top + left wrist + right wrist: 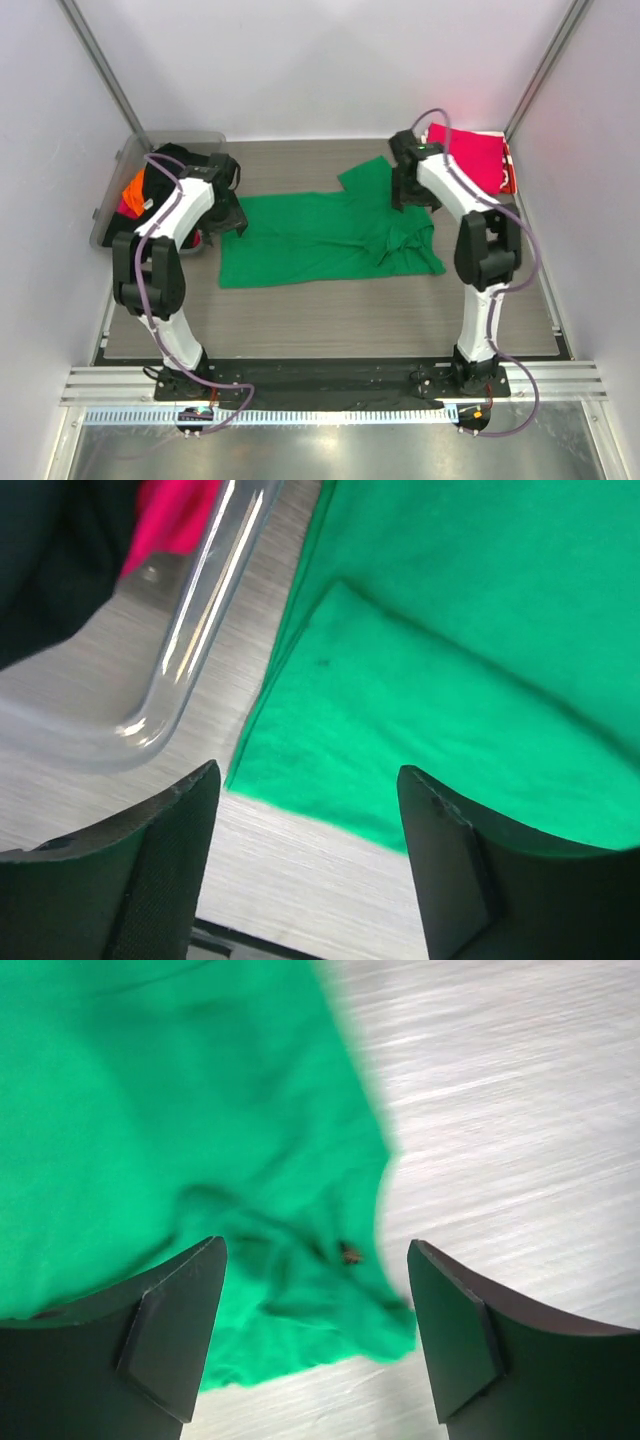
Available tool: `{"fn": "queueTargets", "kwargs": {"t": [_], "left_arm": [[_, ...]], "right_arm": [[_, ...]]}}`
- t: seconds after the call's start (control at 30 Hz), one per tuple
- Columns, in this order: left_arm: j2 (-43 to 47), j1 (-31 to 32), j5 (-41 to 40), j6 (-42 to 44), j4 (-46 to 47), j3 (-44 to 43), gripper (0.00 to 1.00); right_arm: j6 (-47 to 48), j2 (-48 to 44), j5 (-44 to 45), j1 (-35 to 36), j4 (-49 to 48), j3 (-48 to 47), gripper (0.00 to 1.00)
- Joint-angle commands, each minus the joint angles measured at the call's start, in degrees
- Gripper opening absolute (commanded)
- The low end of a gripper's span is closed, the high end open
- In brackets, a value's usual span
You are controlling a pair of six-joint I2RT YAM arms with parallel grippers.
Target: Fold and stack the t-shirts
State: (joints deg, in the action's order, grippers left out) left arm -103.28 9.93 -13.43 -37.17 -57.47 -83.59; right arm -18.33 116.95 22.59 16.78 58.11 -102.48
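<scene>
Green t-shirt (pixel 320 240): spread across the middle of the table (pixel 330 320), flat at its left end, rumpled at its right end.
Left gripper (pixel 305 870): jaws apart, nothing between them, over the shirt's left edge, near the tub's rim.
Right gripper (pixel 315 1330): jaws apart, holding nothing, over the shirt's rumpled right edge.
Pink t-shirt (pixel 468 155): lying at the table's far right corner.
Clear plastic tub (pixel 112 195): far left, holding black cloth (pixel 175 160) and orange cloth (pixel 135 185).

Top camera looks down from behind; both wrist cameras closely share the green t-shirt (pixel 300 240).
</scene>
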Motion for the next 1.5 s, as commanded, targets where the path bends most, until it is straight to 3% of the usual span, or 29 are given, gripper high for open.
{"fn": "queueTargets", "kwargs": {"t": [0.0,0.13,0.27,0.37,0.6,1.0,1.27,1.47], "left_arm": [[10.7,-0.2,1.0,-0.4,-1.6,2.2,0.73],[20.1,-0.4,2.0,-4.0,2.4,13.2,0.72],[27.8,-0.3,5.1,-8.1,8.9,25.6,0.73],[30.8,-0.4,6.3,-10.4,12.9,32.6,0.73],[32.3,-0.5,4.4,-14.1,19.3,40.1,0.72],[27.4,-1.0,-1.9,-17.2,28.5,44.8,0.69],[19.4,-1.0,-1.2,-18.8,30.9,43.4,0.59],[18.5,-1.0,-1.3,-19.3,31.7,43.1,0.52]], "right_arm": [[-3.9,-13.9,-1.3,-5.1,-4.1,9.3,0.79],[-11.3,-31.6,-14.2,-6.9,-14.2,33.8,0.74],[-15.6,-39.7,-24.8,-9.4,-21.3,50.4,0.68],[-15.9,-40.8,-28.4,-11.4,-25.8,56.7,0.66],[-15.2,-36.5,-29.7,-13.6,-33.7,59.9,0.64],[-13.6,-31.0,-27.2,-20.7,-37.3,57.3,0.58],[-12.3,-32.8,-25.8,-20.8,-36.5,56.7,0.59],[-11.3,-33.4,-24.2,-21.1,-35.5,55.6,0.59]]}}
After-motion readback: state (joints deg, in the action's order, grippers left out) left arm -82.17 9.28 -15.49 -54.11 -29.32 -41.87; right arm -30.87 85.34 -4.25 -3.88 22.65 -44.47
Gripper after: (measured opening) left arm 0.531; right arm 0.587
